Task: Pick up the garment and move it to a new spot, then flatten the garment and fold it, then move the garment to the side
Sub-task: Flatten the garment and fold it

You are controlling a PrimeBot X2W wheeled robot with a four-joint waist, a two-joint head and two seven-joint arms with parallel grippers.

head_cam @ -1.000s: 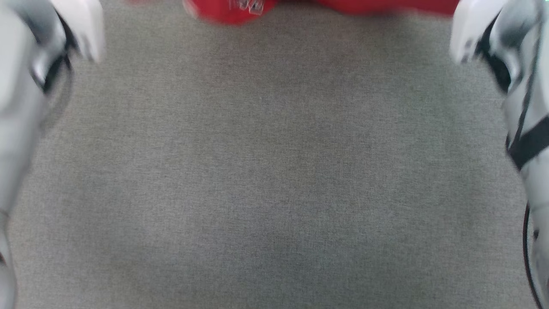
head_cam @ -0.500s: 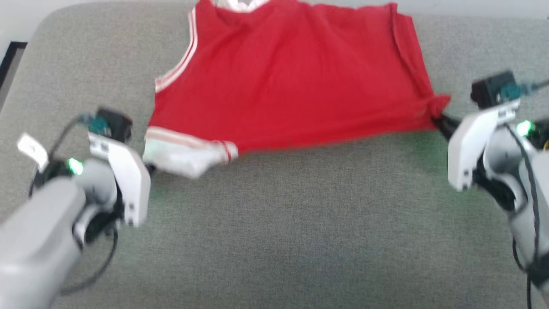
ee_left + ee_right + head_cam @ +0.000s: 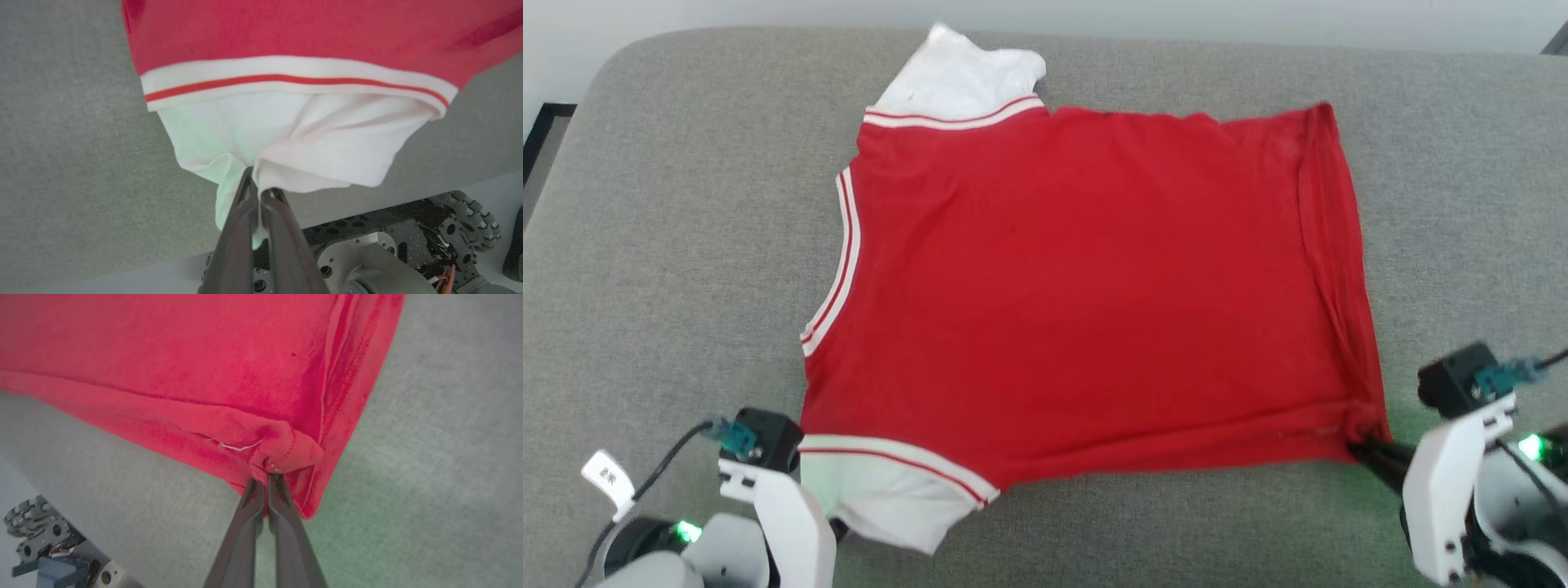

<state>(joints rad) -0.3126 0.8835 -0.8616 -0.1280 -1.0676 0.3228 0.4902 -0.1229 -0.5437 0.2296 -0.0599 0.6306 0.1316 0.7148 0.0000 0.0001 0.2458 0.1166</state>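
The garment [image 3: 1086, 286] lies spread on the grey cushion, plain red side up, white sleeves at the far left and near left; its print is hidden. My left gripper [image 3: 256, 183] is shut on the near white sleeve [image 3: 286, 139], its white housing at the lower left of the head view [image 3: 776, 506]. My right gripper [image 3: 265, 477] is shut on the bunched red hem corner [image 3: 282, 451], and its dark fingers [image 3: 1376, 453] meet the garment's near right corner in the head view.
The grey cushion [image 3: 670, 204] has a rounded far-left corner and a near edge just below the garment. Beyond that edge the robot's wheeled base [image 3: 408, 245] stands on a pale floor. Bare fabric lies to the left and right of the garment.
The head camera has tilted up, so the whole garment now shows. Both grippers keep their hold, and the garment looks stretched flatter across the cushion.
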